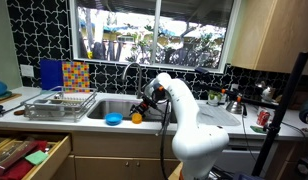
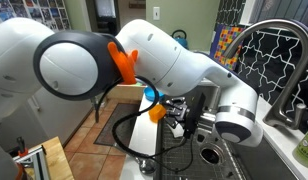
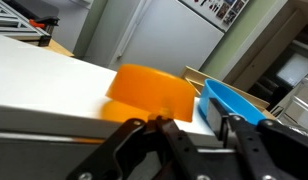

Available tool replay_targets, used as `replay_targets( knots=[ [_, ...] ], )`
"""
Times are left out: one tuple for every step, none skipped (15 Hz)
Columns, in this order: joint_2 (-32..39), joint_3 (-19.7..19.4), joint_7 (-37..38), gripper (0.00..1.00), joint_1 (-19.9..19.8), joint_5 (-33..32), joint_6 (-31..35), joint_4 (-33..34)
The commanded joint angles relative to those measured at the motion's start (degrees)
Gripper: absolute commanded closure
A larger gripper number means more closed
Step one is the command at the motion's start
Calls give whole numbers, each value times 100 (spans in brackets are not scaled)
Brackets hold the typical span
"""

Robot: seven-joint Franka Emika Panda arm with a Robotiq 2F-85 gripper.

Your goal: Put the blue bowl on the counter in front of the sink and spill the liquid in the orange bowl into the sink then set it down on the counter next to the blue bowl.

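Hand [image 3: 197,130] part open, empty; orange bowl [image 3: 149,90] beside blue bowl [image 3: 232,102] on pale counter [image 3: 44,80] before sink [image 1: 119,104], wooden cabinets [image 1: 114,150] below

One worktop [image 1: 219,116] carries two bowls: one blue bowl [image 1: 113,120] and one orange bowl [image 1: 136,118]. There is one sink [image 1: 114,104], one faucet [image 1: 129,72], one wire dish rack [image 1: 59,104], one red can [image 1: 262,118], and one robot arm [image 1: 189,125] with one hand [image 3: 201,135].
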Motion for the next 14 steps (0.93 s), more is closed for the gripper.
replay_targets(
  knots=[
    [-190,-39,-64,54,77,-234,147,-76],
    [-227,-36,-58,54,90,-263,148,-89],
    [-273,-33,-66,53,108,-295,164,-115],
    [-310,-35,-84,54,129,-338,189,-129],
    [-344,-33,-83,53,147,-374,216,-146],
    [-376,-28,-79,50,161,-402,249,-159],
    [-399,-22,-80,47,178,-427,279,-159],
    [-423,-22,-80,44,197,-457,315,-161],
    [-442,-22,-74,36,215,-492,337,-157],
    [-468,-23,-74,37,235,-525,384,-161],
    [-509,-25,-72,35,259,-560,439,-182],
    [-541,-20,-50,27,275,-601,467,-192],
    [-570,-16,-57,26,292,-645,519,-196],
    [-609,-15,-42,23,308,-673,561,-207]
  ],
)
